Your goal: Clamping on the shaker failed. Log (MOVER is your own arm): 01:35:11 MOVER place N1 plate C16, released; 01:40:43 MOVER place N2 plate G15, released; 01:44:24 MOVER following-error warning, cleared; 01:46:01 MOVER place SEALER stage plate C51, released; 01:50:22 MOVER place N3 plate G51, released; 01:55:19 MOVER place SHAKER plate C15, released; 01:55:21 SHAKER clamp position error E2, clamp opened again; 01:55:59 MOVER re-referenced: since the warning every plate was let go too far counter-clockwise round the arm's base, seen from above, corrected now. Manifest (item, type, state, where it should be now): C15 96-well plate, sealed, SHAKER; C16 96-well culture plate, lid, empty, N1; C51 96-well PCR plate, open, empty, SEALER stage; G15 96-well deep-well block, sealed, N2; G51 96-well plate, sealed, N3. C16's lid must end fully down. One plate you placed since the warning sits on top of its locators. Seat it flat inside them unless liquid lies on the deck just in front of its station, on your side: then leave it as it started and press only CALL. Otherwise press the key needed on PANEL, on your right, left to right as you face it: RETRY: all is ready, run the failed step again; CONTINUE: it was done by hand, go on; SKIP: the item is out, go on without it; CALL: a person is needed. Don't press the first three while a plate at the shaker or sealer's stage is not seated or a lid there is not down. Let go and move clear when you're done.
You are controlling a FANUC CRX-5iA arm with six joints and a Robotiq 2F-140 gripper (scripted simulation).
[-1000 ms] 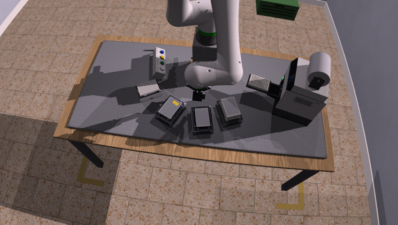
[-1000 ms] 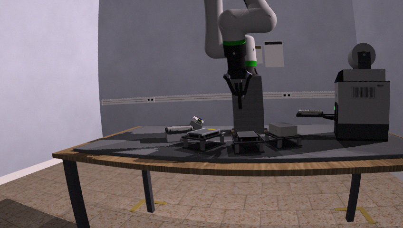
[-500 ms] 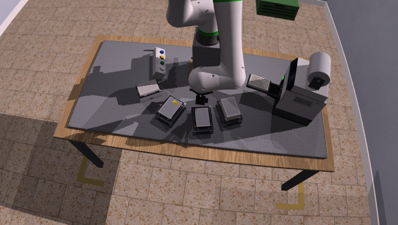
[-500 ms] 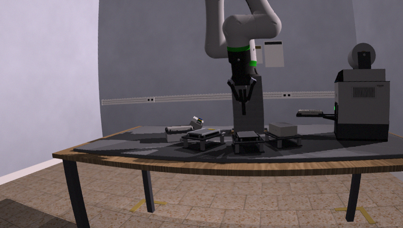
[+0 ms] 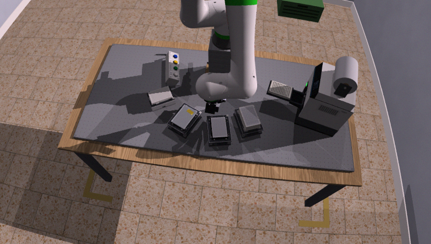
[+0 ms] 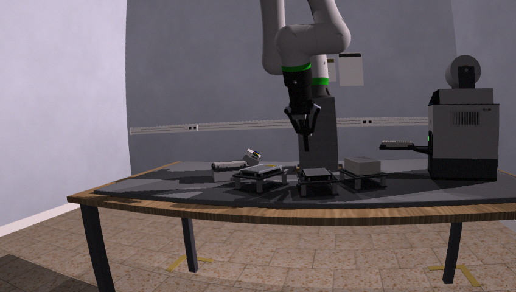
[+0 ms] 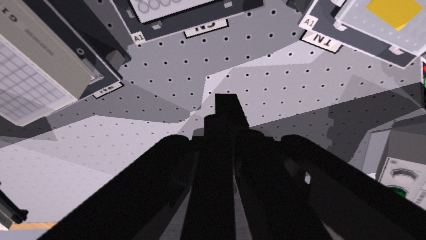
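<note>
A grey sealed plate (image 5: 161,96) lies on the low shaker (image 5: 163,103) beside the button panel (image 5: 172,68).
</note>
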